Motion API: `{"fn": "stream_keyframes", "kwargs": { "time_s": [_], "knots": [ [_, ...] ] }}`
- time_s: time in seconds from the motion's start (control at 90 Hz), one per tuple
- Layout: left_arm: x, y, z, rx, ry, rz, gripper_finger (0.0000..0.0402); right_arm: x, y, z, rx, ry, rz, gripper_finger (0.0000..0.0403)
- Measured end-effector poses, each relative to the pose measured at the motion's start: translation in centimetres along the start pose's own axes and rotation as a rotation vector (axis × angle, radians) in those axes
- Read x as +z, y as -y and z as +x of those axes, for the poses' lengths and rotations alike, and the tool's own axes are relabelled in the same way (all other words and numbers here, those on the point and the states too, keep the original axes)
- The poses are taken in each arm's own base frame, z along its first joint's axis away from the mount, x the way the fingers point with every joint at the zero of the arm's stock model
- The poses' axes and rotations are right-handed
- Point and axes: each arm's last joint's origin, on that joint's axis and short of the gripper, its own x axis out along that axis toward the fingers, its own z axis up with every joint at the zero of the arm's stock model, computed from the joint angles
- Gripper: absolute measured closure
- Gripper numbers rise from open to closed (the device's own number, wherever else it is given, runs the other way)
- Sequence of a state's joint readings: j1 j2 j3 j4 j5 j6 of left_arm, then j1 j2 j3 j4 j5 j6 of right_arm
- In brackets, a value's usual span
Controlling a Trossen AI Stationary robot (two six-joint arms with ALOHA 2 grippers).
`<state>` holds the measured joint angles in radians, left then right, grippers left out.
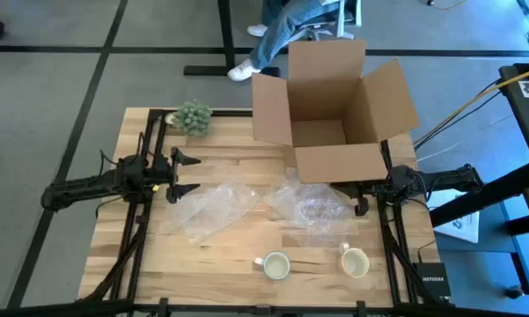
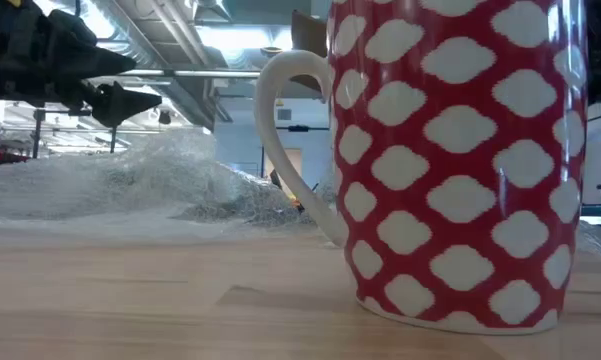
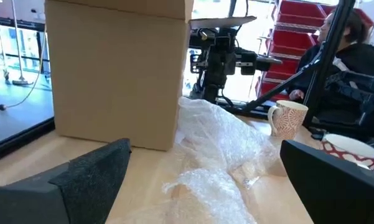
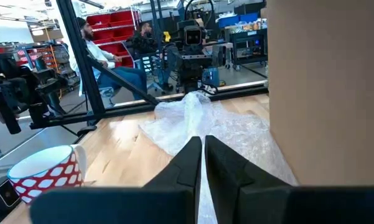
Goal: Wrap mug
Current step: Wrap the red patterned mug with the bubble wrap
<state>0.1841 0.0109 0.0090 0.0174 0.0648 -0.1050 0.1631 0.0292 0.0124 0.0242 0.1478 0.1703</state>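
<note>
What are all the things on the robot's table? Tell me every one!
mugs: two, one red with white spots, white inside, near edge of the table, the second whitish with a fine orange-red pattern, to its right
bubble wrap: two clear sheets, table middle, the other nearer the box
cardboard box: one, brown, flaps open, far right part
plant: one, small, green, far left corner
table: one, light wood
left gripper: dark, open, left side
right gripper: dark, shut, beside the box
</note>
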Motion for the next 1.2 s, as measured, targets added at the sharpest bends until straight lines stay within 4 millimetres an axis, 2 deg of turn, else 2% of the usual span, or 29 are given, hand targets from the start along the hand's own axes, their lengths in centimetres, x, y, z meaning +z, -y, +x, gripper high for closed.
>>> {"fn": "stream_keyframes", "kwargs": {
  "time_s": [0.3, 0.422, 0.544, 0.689, 0.8, 0.933, 1.2],
  "knots": [
    [0.1, 0.0, 0.0, 0.017, 0.01, -0.003, 0.0002, 0.0, 0.0, 0.0, 0.0, 0.001, 0.0, 0.0395],
    [0.8, 0.0, 0.0, 0.016, 0.08, -0.004, 0.0002, 0.0, 0.0, 0.0, 0.0, 0.001, 0.001, 0.0395],
    [1.1, 0.1, -0.1, 0.003, 0.119, -0.137, 0.0002, 0.0, 0.0, 0.0, 0.0, 0.001, 0.012, 0.0395],
    [1.9, 0.1, -0.2, 0.004, 0.2, -0.171, 0.0002, 0.1, 0.0, 0.0, 0.002, 0.008, 0.019, 0.0395],
    [2.5, 0.2, -0.3, -0.022, 0.26, -0.172, 0.0002, 0.2, 0.0, 0.0, 0.006, 0.025, 0.087, 0.0395],
    [2.4, 0.6, -0.3, -0.141, 0.235, -0.157, 0.0002, 0.3, 0.0, 0.0, 0.007, 0.029, 0.145, 0.0395],
    [2.3, 0.6, -0.3, -0.145, 0.225, -0.167, 0.0002, 0.3, 0.2, 0.0, -0.086, 0.055, 0.171, 0.0395]
  ]
}}
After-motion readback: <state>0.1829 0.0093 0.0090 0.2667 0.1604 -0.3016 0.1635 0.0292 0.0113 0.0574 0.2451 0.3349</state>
